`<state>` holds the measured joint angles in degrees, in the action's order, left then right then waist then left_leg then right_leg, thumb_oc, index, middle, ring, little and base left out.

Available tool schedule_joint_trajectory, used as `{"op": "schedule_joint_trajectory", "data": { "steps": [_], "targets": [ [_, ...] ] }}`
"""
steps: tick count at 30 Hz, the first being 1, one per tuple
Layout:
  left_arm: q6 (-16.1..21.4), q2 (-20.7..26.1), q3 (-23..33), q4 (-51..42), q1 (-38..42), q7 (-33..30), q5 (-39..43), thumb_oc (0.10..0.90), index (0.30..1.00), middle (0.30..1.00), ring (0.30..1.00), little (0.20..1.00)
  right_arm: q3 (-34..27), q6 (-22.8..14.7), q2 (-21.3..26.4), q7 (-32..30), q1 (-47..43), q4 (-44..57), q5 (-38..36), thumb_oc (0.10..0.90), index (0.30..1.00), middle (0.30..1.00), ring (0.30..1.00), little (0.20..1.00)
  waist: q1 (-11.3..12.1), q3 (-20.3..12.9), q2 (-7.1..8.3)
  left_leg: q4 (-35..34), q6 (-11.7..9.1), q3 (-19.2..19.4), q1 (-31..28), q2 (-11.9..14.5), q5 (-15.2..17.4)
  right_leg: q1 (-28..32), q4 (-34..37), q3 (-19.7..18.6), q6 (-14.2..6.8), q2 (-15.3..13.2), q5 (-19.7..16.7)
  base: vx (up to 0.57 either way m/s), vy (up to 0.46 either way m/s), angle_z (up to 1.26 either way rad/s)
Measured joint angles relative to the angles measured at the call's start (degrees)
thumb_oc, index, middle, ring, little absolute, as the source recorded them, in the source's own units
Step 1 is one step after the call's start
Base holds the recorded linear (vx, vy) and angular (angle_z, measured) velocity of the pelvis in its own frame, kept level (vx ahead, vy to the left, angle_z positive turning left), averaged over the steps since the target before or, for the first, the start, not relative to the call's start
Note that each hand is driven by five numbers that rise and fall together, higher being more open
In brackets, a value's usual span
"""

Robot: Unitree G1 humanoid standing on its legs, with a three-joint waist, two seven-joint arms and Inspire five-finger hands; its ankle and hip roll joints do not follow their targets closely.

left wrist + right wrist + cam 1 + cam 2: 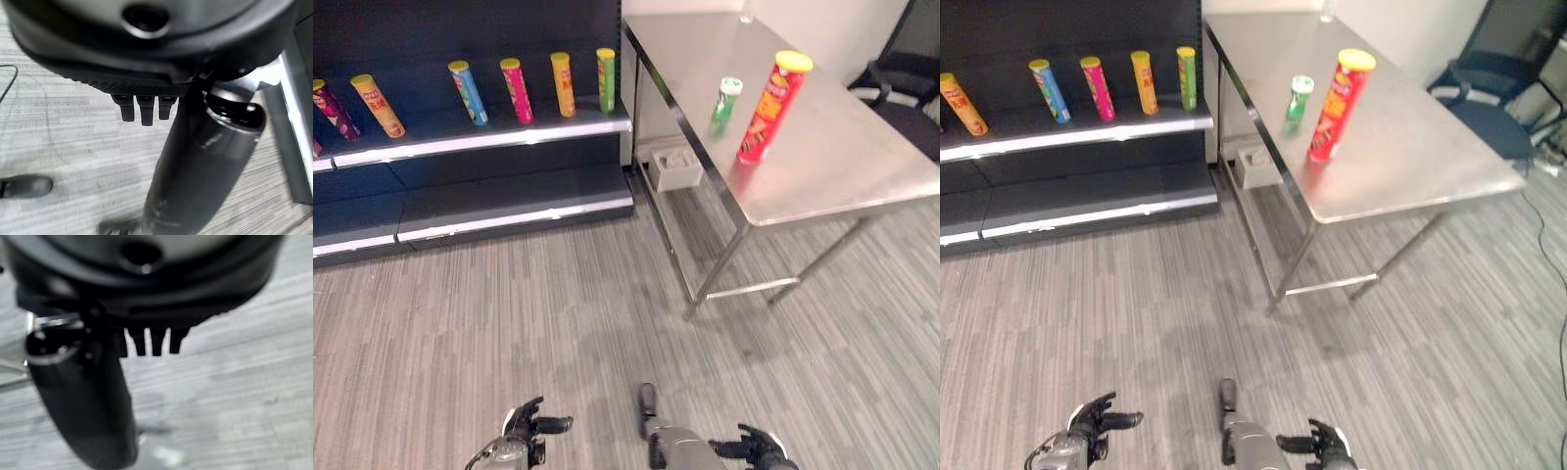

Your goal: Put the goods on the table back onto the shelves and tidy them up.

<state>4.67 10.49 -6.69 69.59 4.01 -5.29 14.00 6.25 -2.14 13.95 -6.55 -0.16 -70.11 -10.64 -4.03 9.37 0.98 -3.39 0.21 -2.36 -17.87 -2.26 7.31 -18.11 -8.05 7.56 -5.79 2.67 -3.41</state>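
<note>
My left hand (524,428) hangs low over the grey striped carpet (509,323), fingers loose and holding nothing. On the dark shelf (489,132) slim glossy tubes (515,90) stand in a row. On the brushed steel table (862,166), a small green can (725,102) stands beside a tall red tube (771,106) with a yellow lid, both near its left edge. My right hand (756,447) hangs open too, empty.

both arms hang low at the near edge of the head view. left hand (522,423) empty, fingers (142,108) straight and relaxed. right hand (756,446) the same, its fingers (155,342) loose, holding nothing.
</note>
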Motion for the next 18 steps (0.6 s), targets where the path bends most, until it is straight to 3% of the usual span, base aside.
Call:
{"op": "schedule_joint_trajectory", "data": {
  "steps": [1, 2, 6, 7, 8, 9, 10, 11, 12, 13, 15, 17, 18],
  "targets": [
    [0.0, -0.5, 0.0, 0.0, -0.7, 0.0, -0.7, 0.800, 0.900, 0.900, 0.900, 0.900, 0.0, 0.1, 0.0, 0.0, 0.0, -1.2, 0.0, 0.800, 0.900, 0.900, 0.900, 0.900, 0.1, 0.0, -0.08, 2.3, -0.6, 0.0, 0.3, 0.6, -0.3, 1.3, 0.3, 0.6, 0.2, 0.2, -0.1, 0.36, -0.117, 0.40],
    [0.0, -1.2, -0.1, 0.0, -1.3, 0.3, -0.7, 0.800, 0.900, 0.900, 0.900, 0.900, -0.1, 0.2, 0.2, 0.0, 0.3, -1.7, -0.1, 0.800, 0.900, 0.900, 0.900, 0.900, 0.1, 0.0, 0.15, 5.5, -2.4, -0.2, 0.3, 1.1, -1.2, 3.3, 0.8, 0.4, 2.1, 0.7, -0.2, 0.46, -0.153, 0.37],
    [0.0, -1.6, 0.0, 0.0, -2.1, 1.0, -0.8, 0.800, 0.900, 0.900, 0.900, 0.900, 0.0, 0.0, 1.3, -0.1, 0.6, -1.3, -0.4, 0.800, 0.900, 0.900, 0.900, 0.900, 0.2, -0.6, 0.15, 11.0, -5.5, -0.1, 1.0, 2.3, -0.2, 9.2, 4.5, -0.2, 8.7, 2.5, -0.7, 0.26, -0.088, 0.14],
    [0.0, -1.5, 0.1, -0.2, -1.7, 1.0, -0.7, 0.800, 0.900, 0.900, 0.900, 0.900, 0.1, -0.2, 1.4, 0.0, -0.7, -0.8, -0.6, 0.800, 0.900, 0.900, 0.900, 0.900, 0.6, -0.6, 0.08, 12.3, -6.0, -0.4, 1.7, 2.6, -0.7, 10.8, 6.5, 0.0, 9.1, 2.8, 0.1, 0.31, -0.123, 0.12],
    [0.0, -1.4, 0.0, -0.5, -1.5, 1.0, -0.7, 0.800, 0.900, 0.900, 0.900, 0.900, 0.3, 0.0, 1.4, 0.0, -0.9, -1.1, -0.9, 0.800, 0.900, 0.900, 0.900, 0.900, 0.2, -0.9, 0.57, 19.6, -8.2, 0.2, 4.7, 2.9, -0.3, 13.5, 9.3, 0.0, 9.3, 3.4, -0.8, 0.17, -0.093, 0.11],
    [0.0, -1.4, 0.0, -0.5, -1.5, 1.0, -0.7, 0.800, 0.900, 0.900, 0.900, 0.900, 0.3, 0.0, 1.4, 0.0, -0.9, -1.1, -0.9, 0.800, 0.900, 0.900, 0.900, 0.900, 0.2, -0.9, 0.57, 19.6, -8.2, 0.2, 4.7, 2.9, -0.3, 13.5, 9.3, 0.0, 9.3, 3.4, -0.8, 0.20, -0.113, 0.14],
    [0.1, -1.3, 0.1, -1.2, -1.1, 1.0, -0.6, 0.800, 0.900, 0.900, 0.900, 0.900, 0.8, 0.0, 1.1, 0.1, -1.6, -0.2, -0.9, 0.800, 0.900, 0.900, 0.900, 0.900, 1.4, -1.2, 1.65, 33.0, -10.7, -0.1, 11.5, 2.4, -0.4, 16.3, 11.0, -0.9, 11.1, 3.5, -0.4, 0.11, -0.062, -0.13],
    [0.2, -1.4, 0.1, -1.9, -1.1, 1.1, -0.6, 0.800, 0.900, 0.900, 0.900, 0.900, 0.8, 0.0, 1.2, 0.1, -2.1, -0.2, -0.9, 0.800, 0.900, 0.900, 0.900, 0.900, 2.1, -1.4, 1.98, 36.0, -10.7, 0.1, 13.9, 1.9, -0.4, 16.7, 11.4, -1.5, 11.1, 3.5, -0.4, 0.20, -0.046, -0.05],
    [0.1, -1.6, 0.2, -1.9, -0.9, 0.9, -0.6, 0.800, 0.900, 0.900, 0.900, 0.900, 1.3, -0.2, 1.3, 0.0, -3.2, -0.2, -1.0, 0.800, 0.900, 0.900, 0.900, 0.900, 2.2, -1.2, 2.27, 45.5, -11.8, 0.0, 20.6, 2.1, -1.1, 18.0, 12.5, -1.1, 11.4, 3.4, -0.1, 0.17, -0.024, -0.10],
    [0.1, -1.6, 0.1, -1.9, -0.6, 0.9, -0.6, 0.800, 0.900, 0.900, 0.900, 0.900, 1.3, -0.1, 1.2, 0.0, -3.6, -0.6, -1.0, 0.800, 0.900, 0.900, 0.900, 0.900, 2.0, -1.1, 2.54, 48.5, -11.9, 0.4, 22.8, 2.2, -1.2, 18.6, 12.8, -0.8, 11.8, 3.4, -0.6, 0.19, 0.012, -0.01],
    [0.0, -0.9, 0.2, -1.9, -1.1, 1.2, -0.5, 0.800, 0.900, 0.900, 0.900, 0.900, 1.9, -0.1, 0.7, 0.0, -3.8, -0.6, -1.1, 0.800, 0.900, 0.900, 0.900, 0.900, 2.9, -1.0, 3.41, 46.9, -10.9, 3.3, 25.8, 3.8, -1.0, 20.3, 13.3, -1.1, 11.8, 3.0, 0.3, 0.18, 0.060, -0.12],
    [0.1, -0.3, 0.5, -2.0, -0.7, 0.9, -0.2, 0.800, 0.900, 0.900, 0.900, 0.900, 2.6, 0.0, 0.5, 0.0, -4.2, -0.6, -1.2, 0.800, 0.900, 0.900, 0.900, 0.900, 3.3, -0.9, 3.89, 27.2, -9.4, 7.6, 27.0, 6.3, -1.6, 21.4, 13.4, -1.0, 9.1, 2.4, 2.1, 0.20, 0.129, 0.06],
    [0.1, -0.3, 0.4, -2.0, -0.6, 0.8, 0.0, 0.800, 0.900, 0.900, 0.900, 0.900, 2.6, 0.0, 0.6, 0.0, -4.0, -0.7, -1.2, 0.800, 0.900, 0.900, 0.900, 0.900, 3.2, -0.8, 3.86, 21.6, -9.6, 8.2, 26.6, 6.8, -2.7, 21.6, 13.3, -0.6, 9.5, 2.4, 1.7, 0.19, 0.162, 0.04]
  ]
}}
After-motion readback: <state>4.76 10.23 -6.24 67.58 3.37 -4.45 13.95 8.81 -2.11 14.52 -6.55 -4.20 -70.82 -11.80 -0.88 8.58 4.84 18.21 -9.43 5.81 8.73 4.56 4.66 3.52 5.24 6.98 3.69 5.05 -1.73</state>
